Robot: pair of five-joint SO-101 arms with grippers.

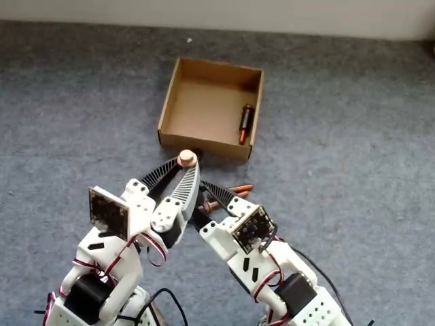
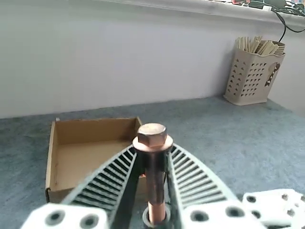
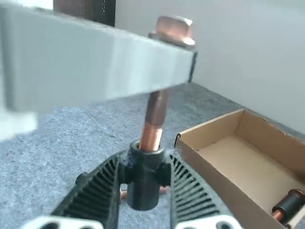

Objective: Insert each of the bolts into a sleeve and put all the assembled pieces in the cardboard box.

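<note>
1. While the left gripper is closed on the copper-coloured hex-head flange bolt, pinching the shank just under the flange, the head stands proud of the fingertips.
2. Right gripper is closed round the short black cylindrical sleeve, bore facing up twd the bolt.
3. Key relation: sleeve sits directly below bolt. Bolt's long axis is approx. upright and in line w/ the bore (slight lean in right wrist view). Tip is in the sleeve mouth; most of the shank is exposed.
4. Judgement: insertion begun, not seated. Next move needs a push along that axis; any tilt could bind.
5. Both grippers hang just short of the open brown cardboard box, which holds one assembled piece against a side wall.
6. Loose copper bolts lie on the grey carpet beside the right gripper, near the box front.
</note>
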